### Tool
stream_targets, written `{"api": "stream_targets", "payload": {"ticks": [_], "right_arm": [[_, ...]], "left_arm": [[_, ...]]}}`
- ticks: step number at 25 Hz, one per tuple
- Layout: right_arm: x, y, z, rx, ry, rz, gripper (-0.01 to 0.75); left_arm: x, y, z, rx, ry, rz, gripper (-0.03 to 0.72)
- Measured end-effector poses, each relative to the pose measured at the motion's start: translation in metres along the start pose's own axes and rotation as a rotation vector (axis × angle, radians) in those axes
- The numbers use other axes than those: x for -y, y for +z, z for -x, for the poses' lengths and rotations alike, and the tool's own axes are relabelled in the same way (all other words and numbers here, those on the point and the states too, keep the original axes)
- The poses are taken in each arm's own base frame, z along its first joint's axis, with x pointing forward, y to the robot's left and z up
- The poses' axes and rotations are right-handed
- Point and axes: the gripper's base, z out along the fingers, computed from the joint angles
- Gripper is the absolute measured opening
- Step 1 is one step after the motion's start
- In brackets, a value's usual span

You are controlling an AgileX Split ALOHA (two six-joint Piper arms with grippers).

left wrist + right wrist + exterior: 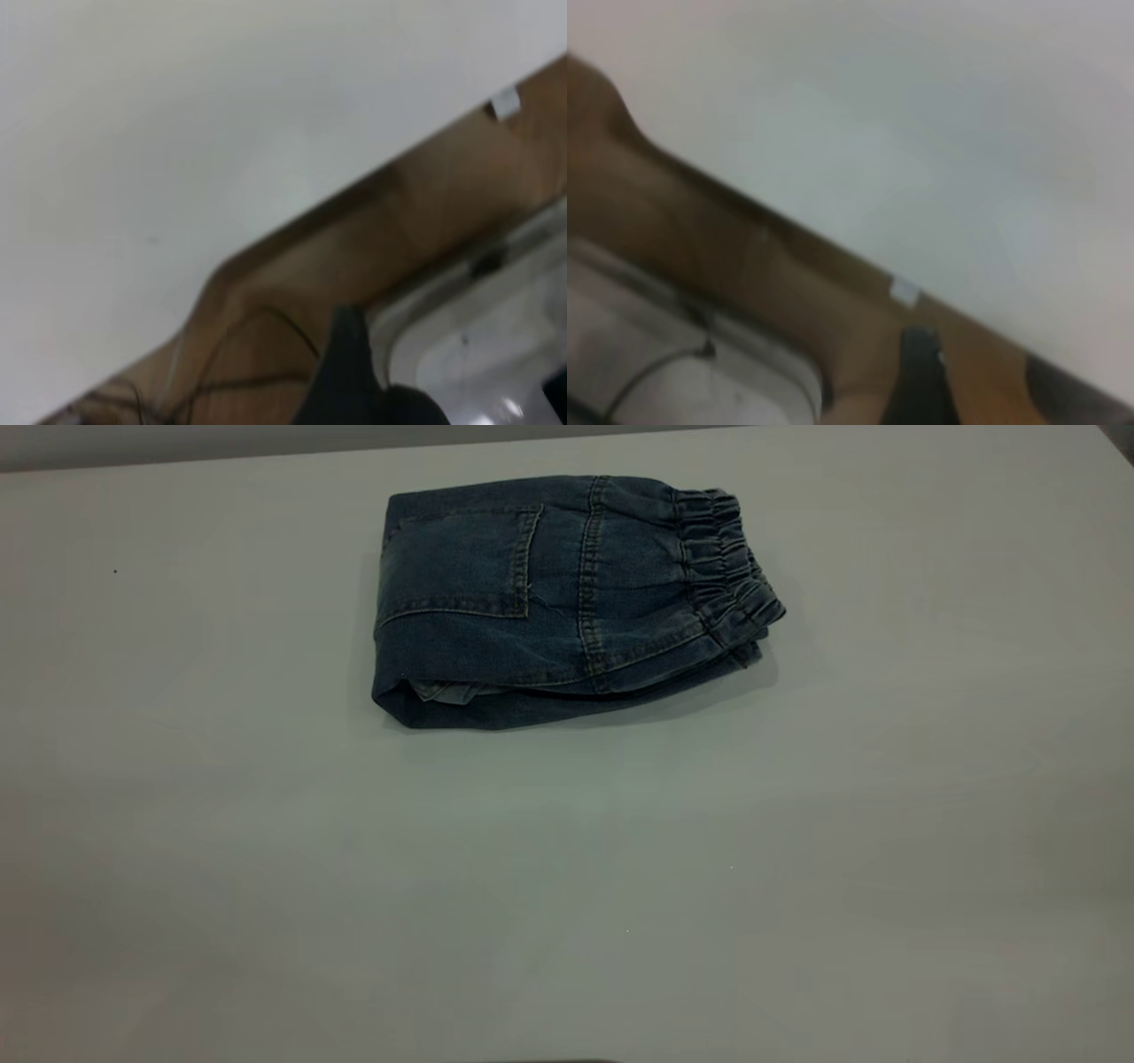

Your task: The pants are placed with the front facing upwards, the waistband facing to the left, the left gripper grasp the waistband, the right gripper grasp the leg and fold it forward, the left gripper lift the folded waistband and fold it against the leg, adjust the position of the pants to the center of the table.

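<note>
The table [567, 868] filled nearly the whole exterior view, a plain pale surface. The pants [567, 598] lay on it in the upper centre of the frame, folded into a compact bundle, a patch pocket [461, 562] facing up at upper left. The waistband [726, 562] sat gathered along the bundle's right edge, stacked over the layers beneath. Nothing touched or covered the garment, and neither arm appeared in that view.

In the left wrist view, a dark part of the left gripper [350, 381] showed low in frame beside the table edge; the gripper was open. The right gripper [921, 381] appeared likewise, partly open.
</note>
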Motion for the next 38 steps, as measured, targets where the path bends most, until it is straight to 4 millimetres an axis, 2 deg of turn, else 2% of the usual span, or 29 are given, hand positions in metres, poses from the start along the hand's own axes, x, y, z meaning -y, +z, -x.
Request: {"api": "stream_targets", "payload": {"ticks": [9,14,29,38], "right_arm": [[0.003,-0.017,-0.014,0.152,0.004,0.016,0.459],[0.003,-0.02,-0.017,0.177,0.005,0.019,0.459],[0.004,-0.022,-0.021,0.202,0.01,0.019,0.459],[0.013,-0.029,-0.029,0.278,0.298,-0.198,0.459]], "left_arm": [[0.002,-0.01,-0.008,0.086,-0.04,0.024,0.558],[-0.003,-0.011,-0.009,0.078,-0.039,0.076,0.558],[-0.003,-0.011,-0.008,0.081,-0.039,0.079,0.558],[-0.009,-0.011,-0.009,0.077,-0.169,0.187,0.558]]}}
